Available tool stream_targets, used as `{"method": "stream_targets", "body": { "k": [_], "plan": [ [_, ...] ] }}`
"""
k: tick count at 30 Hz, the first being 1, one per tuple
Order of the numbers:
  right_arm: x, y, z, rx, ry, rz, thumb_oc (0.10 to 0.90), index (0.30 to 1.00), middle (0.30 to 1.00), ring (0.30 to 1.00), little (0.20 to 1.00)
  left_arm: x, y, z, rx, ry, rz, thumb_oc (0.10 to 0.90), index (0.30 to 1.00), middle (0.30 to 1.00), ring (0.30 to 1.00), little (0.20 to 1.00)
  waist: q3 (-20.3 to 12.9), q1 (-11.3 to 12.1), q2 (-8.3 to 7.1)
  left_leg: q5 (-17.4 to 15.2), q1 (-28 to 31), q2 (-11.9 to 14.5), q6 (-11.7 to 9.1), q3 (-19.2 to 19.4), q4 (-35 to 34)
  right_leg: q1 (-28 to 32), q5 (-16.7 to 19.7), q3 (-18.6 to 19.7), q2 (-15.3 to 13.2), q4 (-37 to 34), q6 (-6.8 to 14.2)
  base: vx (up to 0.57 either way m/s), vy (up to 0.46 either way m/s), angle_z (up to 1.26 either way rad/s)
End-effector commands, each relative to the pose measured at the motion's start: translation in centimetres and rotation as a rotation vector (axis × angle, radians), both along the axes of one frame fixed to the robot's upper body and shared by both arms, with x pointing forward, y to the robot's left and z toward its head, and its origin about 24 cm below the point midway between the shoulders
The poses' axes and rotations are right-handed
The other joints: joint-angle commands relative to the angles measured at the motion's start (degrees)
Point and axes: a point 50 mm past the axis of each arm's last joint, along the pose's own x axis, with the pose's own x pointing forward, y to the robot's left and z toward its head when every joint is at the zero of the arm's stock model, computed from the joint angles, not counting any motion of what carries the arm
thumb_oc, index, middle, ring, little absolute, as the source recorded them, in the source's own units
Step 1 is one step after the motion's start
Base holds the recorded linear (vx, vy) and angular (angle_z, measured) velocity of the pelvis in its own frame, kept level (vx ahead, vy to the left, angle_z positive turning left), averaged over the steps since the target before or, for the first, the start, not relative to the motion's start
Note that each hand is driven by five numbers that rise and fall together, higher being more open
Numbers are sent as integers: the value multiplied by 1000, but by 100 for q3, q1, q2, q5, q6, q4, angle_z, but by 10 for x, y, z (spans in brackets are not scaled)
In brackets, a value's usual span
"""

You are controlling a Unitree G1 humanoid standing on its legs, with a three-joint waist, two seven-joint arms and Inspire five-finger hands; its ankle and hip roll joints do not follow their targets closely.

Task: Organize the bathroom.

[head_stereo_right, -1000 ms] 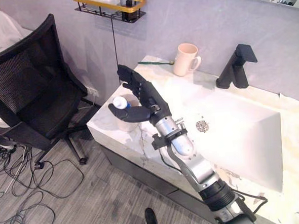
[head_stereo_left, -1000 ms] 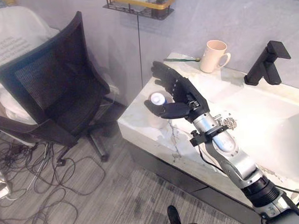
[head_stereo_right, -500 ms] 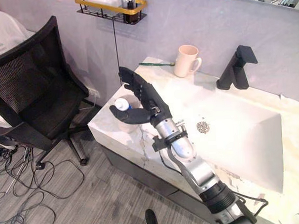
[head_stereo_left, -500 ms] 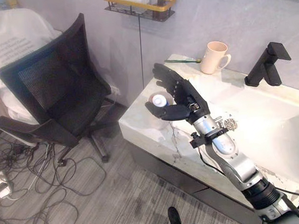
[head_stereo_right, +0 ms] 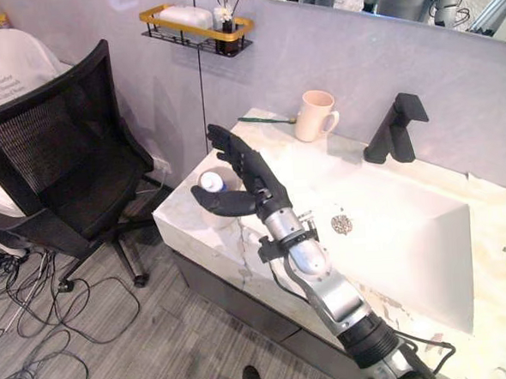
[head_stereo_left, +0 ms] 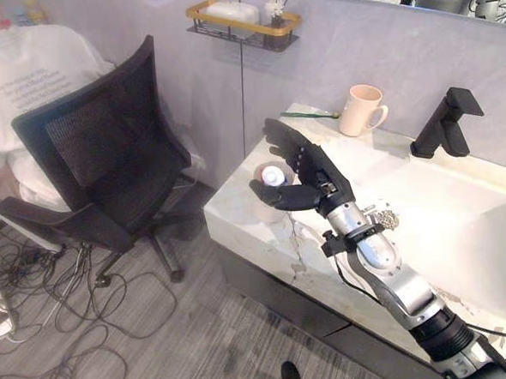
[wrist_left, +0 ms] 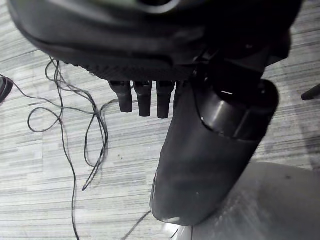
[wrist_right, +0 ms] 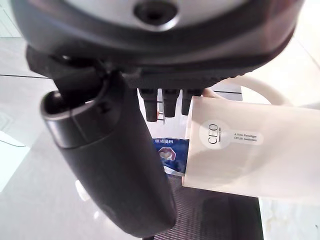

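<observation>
Cup: a pale, opaque cream cup stands on the near-left corner of the white marbled stone counter, just past the right hand's fingertips, between thumb and fingers.
Contents: a white tube with a blue band stands upright in the cup, its round top showing between the thumb and the fingers.
Right hand: the dark right hand is spread wide, fingers straight, thumb swung out below the cup; it brackets the cup without closing on it. Judged as lined up for a side grasp.
Why there: the cup sits at the counter's outer edge, well apart from the other toiletries, so it looks like the item to be put away.
Beyond the fingers: a cream ceramic mug and a green toothbrush lie near the wall; a gold-rimmed wire shelf hangs above.
To the hand's right: white basin, black tap.
Views: the right wrist view shows the cup's side and label; the eye views show its placing.
Left hand: the left hand hangs over grey floor, fingers straight.
</observation>
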Motion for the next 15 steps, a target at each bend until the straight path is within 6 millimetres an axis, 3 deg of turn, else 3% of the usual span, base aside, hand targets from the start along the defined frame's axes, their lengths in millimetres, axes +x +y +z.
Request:
{"method": "stream_targets", "body": {
  "k": [1,15],
  "plan": [
    [-4,13,35,73,-190,34,800,900,900,900,900,-40,10,-1,52,141,12,800,900,900,900,900,-208,-59,-263,-95,-240,330,-265,34,578,36,-141,566,-313,125,756,0,0,0],
    [-4,10,33,50,-174,16,800,900,900,900,900,-34,12,0,41,157,13,800,900,900,900,900,-268,-108,-200,-101,-220,266,-223,1,555,13,-138,635,-295,148,760,0,0,0]
  ]
}}
